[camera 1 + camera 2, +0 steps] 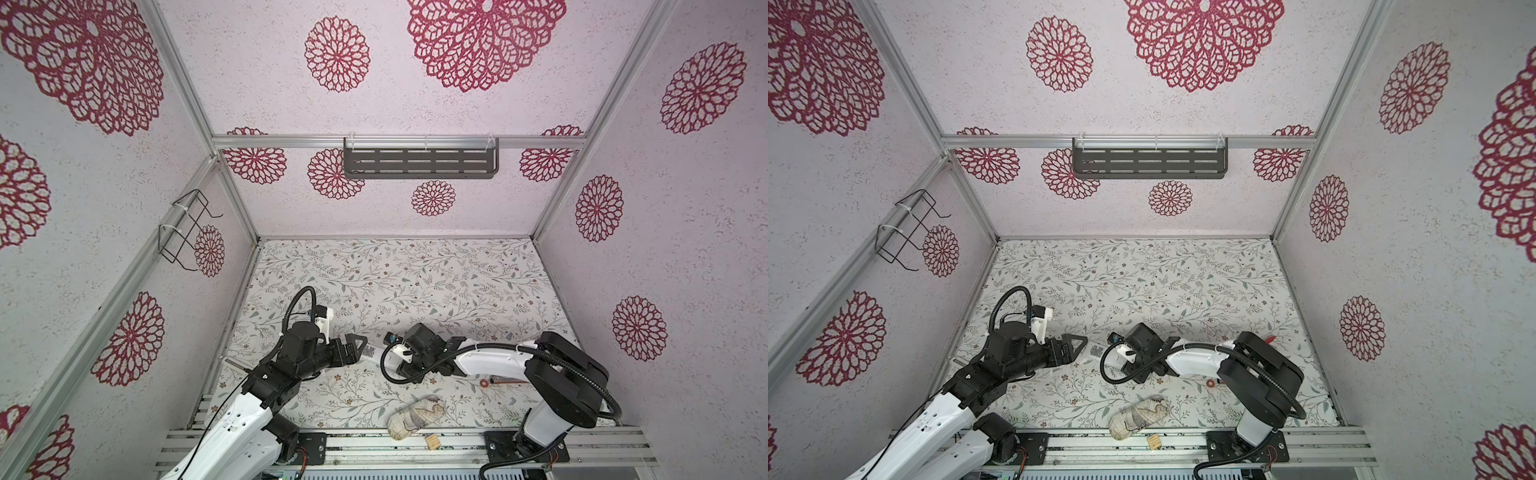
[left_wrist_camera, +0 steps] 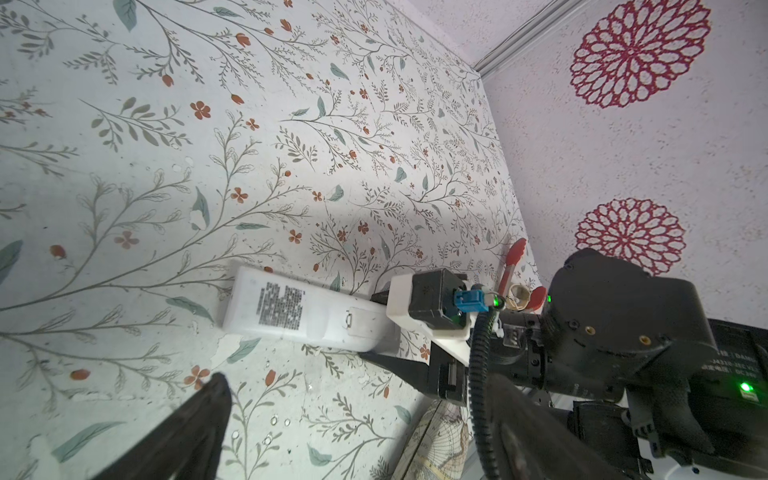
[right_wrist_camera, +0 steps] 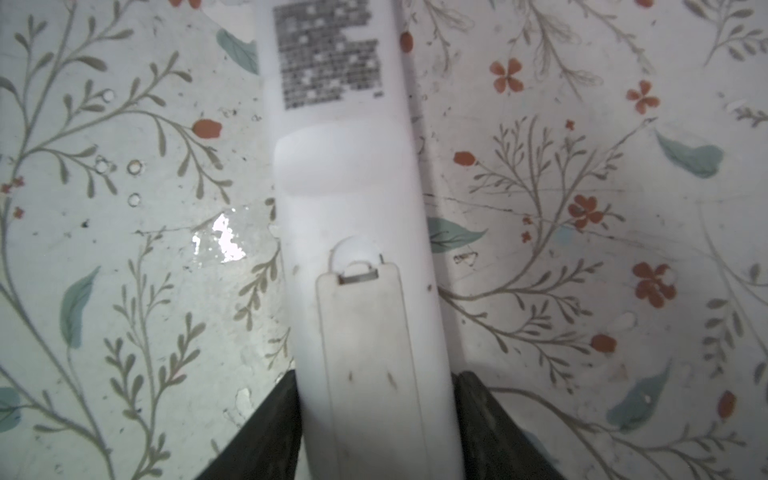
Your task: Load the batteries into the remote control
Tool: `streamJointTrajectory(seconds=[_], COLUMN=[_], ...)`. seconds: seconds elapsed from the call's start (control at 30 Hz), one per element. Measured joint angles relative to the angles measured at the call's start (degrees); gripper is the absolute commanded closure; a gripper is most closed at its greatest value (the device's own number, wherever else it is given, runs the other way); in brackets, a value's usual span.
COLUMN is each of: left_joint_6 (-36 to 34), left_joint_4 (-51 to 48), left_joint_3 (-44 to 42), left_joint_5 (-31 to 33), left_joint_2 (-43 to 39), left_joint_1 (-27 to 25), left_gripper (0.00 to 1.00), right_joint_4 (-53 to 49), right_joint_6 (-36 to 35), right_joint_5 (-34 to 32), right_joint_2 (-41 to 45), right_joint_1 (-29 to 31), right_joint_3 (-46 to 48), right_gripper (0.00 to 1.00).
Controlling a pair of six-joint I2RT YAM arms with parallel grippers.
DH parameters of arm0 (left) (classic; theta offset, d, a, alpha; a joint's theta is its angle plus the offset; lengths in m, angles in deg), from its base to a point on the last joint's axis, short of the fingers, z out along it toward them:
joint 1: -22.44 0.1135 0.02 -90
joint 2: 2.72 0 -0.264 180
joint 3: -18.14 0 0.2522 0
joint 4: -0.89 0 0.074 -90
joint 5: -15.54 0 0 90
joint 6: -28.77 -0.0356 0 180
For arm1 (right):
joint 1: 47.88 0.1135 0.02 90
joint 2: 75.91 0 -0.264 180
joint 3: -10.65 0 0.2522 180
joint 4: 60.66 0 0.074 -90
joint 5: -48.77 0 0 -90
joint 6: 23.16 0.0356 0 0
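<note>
Beige cloth (image 1: 415,415): on your table (image 1: 436,282), near edge.
Remote (image 3: 353,187): mid-table, back up, cover (image 3: 365,353) shut.
Right pincer (image 3: 376,386): you grip the remote's end, fingers (image 3: 266,436) on both sides.
Left pincer (image 1: 360,348): spread wide, empty, just beside remote.

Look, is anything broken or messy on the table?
The flowered table cover is worn: a shiny patch with its print missing lies beside the remote control. The cloth bundle pokes over the table's front edge.

Wide-spread left claw (image 1: 1080,348) just left of sticker-up remote control (image 1: 1097,351); right arm's wrist (image 1: 1144,343) covering its right end; cloth bundle (image 1: 1139,415) nearer.
</note>
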Motion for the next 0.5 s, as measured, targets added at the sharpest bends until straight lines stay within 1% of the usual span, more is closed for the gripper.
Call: streamJointTrajectory(seconds=[0.1, 0.23, 0.4, 0.5], left_joint_6=[-0.11, -0.31, -0.31, -0.85], left_joint_4=[0.57, 2.60, 5.53, 7.37], left_joint_3=[-0.44, -1.14, -2.80, -2.99], left_joint_5=[0.42, 1.60, 1.86, 1.57], left_joint_2=[0.13, 1.44, 2.01, 2.08], left_joint_1=[0.02, 0.26, 0.37, 0.37], left_gripper=[0.02, 0.02, 0.02, 0.02], right_joint_4=[0.00, 0.28, 0.46, -0.02], right_joint_6=[0.66, 3.04, 7.58, 10.64], right_joint_5=[-0.26, 1.49, 5.70, 8.98], right_joint_2=[-0.35, -0.35, 0.46, 3.76], right_joint_1=[0.33, 0.02, -1.57, -3.30], right_joint_3=[-0.48, -0.48, -0.46, -0.52], right_gripper=[0.60, 0.66, 0.67, 0.67])
